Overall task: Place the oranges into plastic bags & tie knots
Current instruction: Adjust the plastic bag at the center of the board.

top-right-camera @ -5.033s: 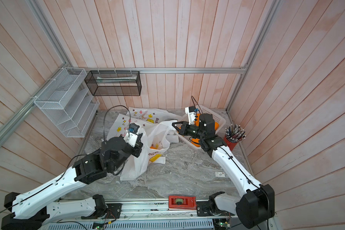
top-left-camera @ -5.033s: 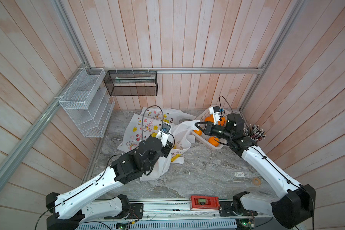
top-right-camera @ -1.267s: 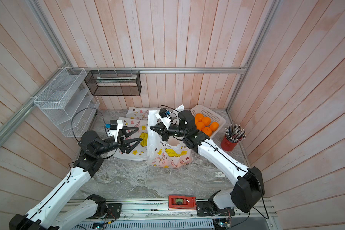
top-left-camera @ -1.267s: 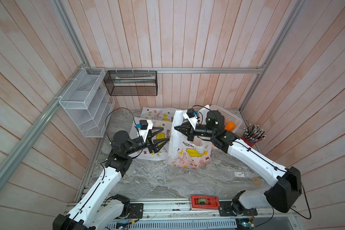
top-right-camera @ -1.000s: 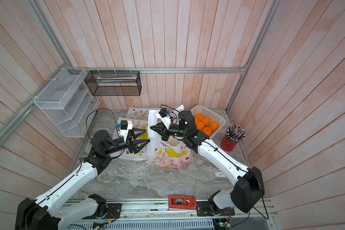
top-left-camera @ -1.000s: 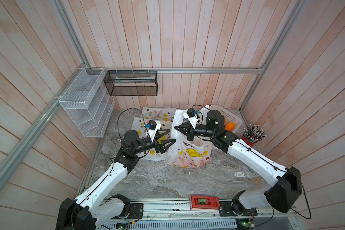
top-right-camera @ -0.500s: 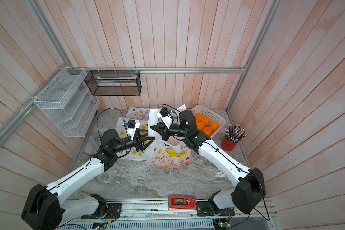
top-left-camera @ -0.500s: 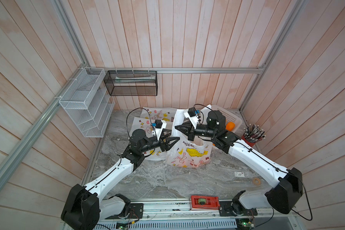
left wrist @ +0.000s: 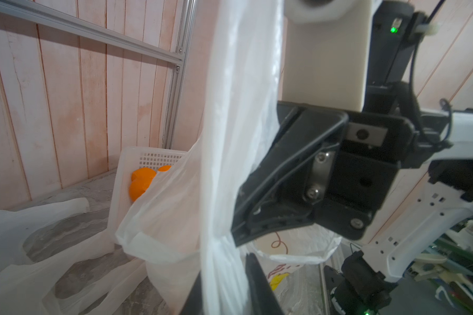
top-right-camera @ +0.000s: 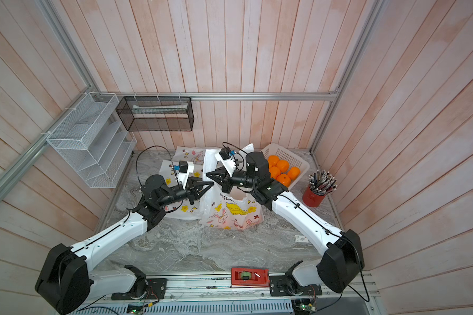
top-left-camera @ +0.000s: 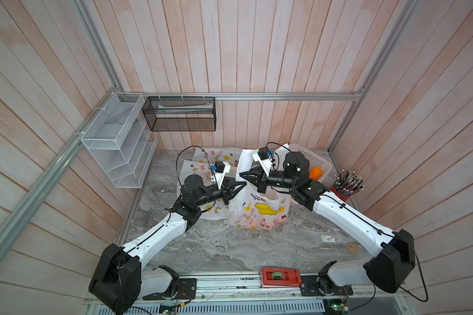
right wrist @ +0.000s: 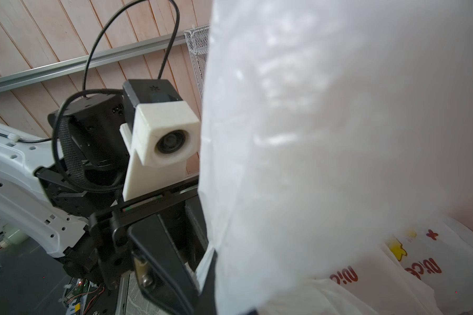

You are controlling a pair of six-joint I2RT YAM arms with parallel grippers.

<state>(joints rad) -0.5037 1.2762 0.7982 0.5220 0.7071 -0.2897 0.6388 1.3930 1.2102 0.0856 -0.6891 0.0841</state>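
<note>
White plastic handle strips are pinched in the narrowed jaws of the left gripper (top-left-camera: 243,185), which sits tip to tip with the right gripper (top-left-camera: 240,174), clamped tight on the same bag (top-left-camera: 260,215) standing just below both, while the oranges (top-right-camera: 281,165) lie in the basket (top-right-camera: 302,161) at far right.

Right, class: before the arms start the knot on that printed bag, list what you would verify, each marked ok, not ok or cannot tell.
1. Right gripper shut on a bag handle: ok.
2. Left gripper shut on a bag handle: ok.
3. Each gripper on its own handle: cannot tell.
4. Printed bag resting on the table: ok.
5. Oranges loaded into the bag: cannot tell; some lie in the basket.
</note>
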